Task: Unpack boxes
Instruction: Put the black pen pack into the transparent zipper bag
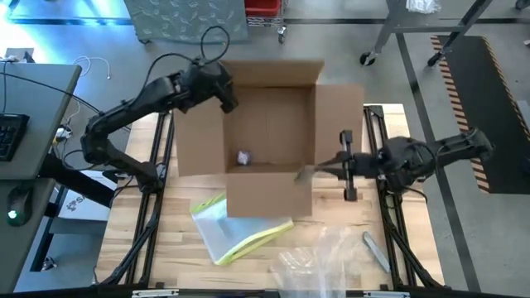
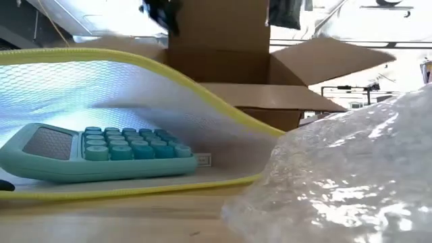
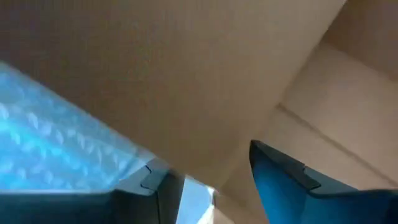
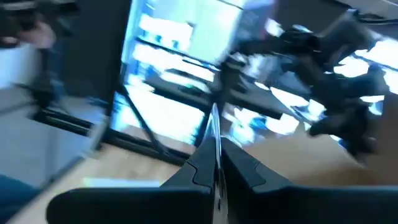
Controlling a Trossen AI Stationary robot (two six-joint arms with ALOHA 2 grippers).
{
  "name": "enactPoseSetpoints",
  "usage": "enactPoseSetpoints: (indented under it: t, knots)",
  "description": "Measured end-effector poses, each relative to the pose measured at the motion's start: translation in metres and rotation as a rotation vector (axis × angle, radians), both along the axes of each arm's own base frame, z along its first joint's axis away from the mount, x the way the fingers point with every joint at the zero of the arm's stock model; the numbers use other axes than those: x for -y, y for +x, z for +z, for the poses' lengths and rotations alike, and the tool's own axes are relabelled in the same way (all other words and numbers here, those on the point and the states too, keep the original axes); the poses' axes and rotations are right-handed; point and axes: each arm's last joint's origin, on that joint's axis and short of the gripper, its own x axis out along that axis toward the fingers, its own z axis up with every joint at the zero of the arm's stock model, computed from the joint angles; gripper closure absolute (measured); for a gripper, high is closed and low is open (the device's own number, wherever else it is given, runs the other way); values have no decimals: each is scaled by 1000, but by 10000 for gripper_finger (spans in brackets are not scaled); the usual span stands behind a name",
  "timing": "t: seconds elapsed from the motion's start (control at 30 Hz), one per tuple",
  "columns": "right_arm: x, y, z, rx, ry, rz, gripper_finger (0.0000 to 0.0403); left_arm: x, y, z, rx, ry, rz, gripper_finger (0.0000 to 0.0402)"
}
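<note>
With flaps spread, the carton [image 1: 269, 136] sits mouth-up at frame centre on the wooden table [image 1: 166, 240]; left gripper [image 1: 228, 101] parted at its upper-left rim, right gripper [image 1: 308, 171] closed at its right flap.

**Setting: robotics lab or workshop floor**

Indoor technical workspace. Butcher-block wooden table [image 1: 141, 240] fitted with black metal rails, two dark robot arms mounted at its sides. To one side, a grey desk [image 1: 33, 108] carrying a black keyboard [image 1: 8, 132] and loose white cables. Smooth grey floor marked with dark tape lines. A black floor mat [image 1: 489, 91] edged in hazard striping. A metal stand on castor wheels [image 1: 368, 58] beyond the table. Bright screens and stands show blurred in the right wrist view's background.
</note>
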Motion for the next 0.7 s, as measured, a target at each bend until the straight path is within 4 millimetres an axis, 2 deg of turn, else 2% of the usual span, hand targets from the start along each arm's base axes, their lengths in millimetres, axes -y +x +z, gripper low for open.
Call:
enactPoseSetpoints:
  t: [0.13, 0.23, 0.33, 0.43, 0.6, 0.7]
  knots:
    - [-29, 11, -10, -38, 44, 221, 403, 50, 2, 25, 61, -12, -218, 251]
    - [-58, 24, -24, -80, 75, 365, 403, 93, 5, 26, 34, -61, -384, 258]
    - [-90, 36, -41, -78, 50, 442, 403, 140, 7, 12, -59, -128, -499, 269]
    - [-113, 47, -53, -21, 11, 432, 403, 187, 11, -6, -115, -187, -512, 279]
    - [-134, 71, -83, 1, 18, 397, 403, 259, 19, -36, -75, -296, -494, 293]
    - [-148, 80, -101, 26, 10, 386, 403, 300, 25, -63, -106, -344, -512, 301]
